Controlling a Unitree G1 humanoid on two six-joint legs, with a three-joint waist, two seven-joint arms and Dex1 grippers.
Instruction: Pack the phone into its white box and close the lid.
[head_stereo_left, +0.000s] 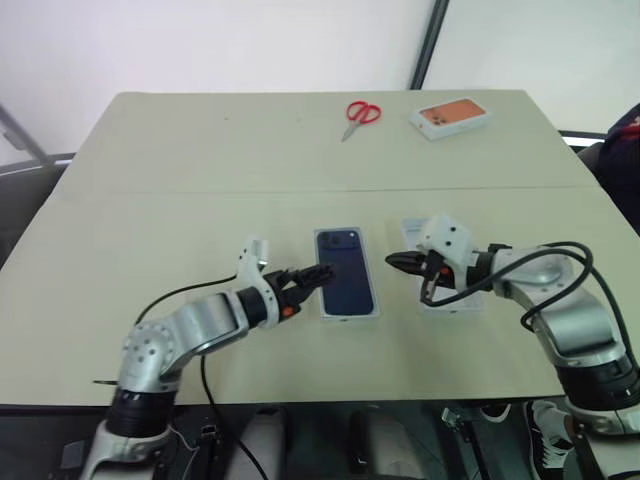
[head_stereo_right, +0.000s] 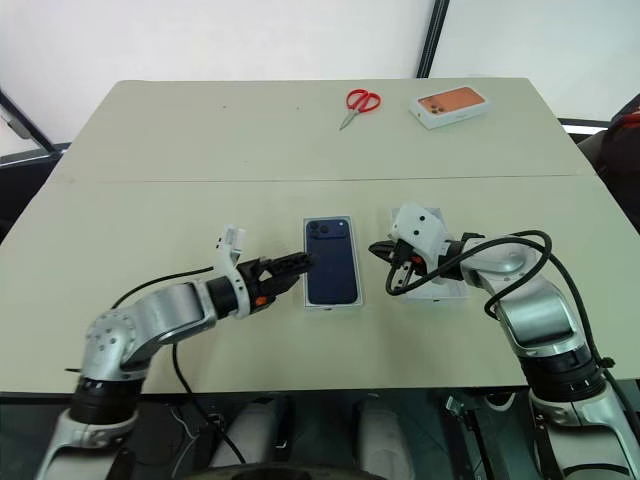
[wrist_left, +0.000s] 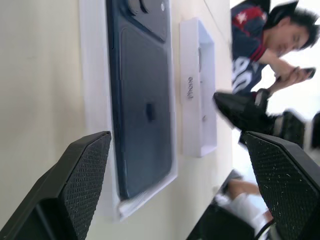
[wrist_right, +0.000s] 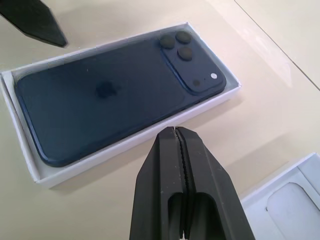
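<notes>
The dark navy phone (head_stereo_left: 346, 270) lies camera side up inside its white box (wrist_right: 20, 145), a shallow tray at the middle of the table. My left gripper (head_stereo_left: 318, 273) is open at the tray's left long side, with nothing between its fingers (wrist_left: 85, 170). My right gripper (head_stereo_left: 395, 262) is shut and empty, and hovers just right of the tray. Its tip (wrist_right: 173, 131) points at the tray's right rim. The lid (wrist_left: 192, 90), a deeper white shell, lies on the table to the right of the tray, partly hidden under my right hand (head_stereo_left: 455, 306).
Red-handled scissors (head_stereo_left: 360, 114) and a white box with an orange top (head_stereo_left: 452, 117) lie at the table's far edge. A person (wrist_left: 260, 40) sits past the table's right side. A seam (head_stereo_left: 200, 191) crosses the table beyond the tray.
</notes>
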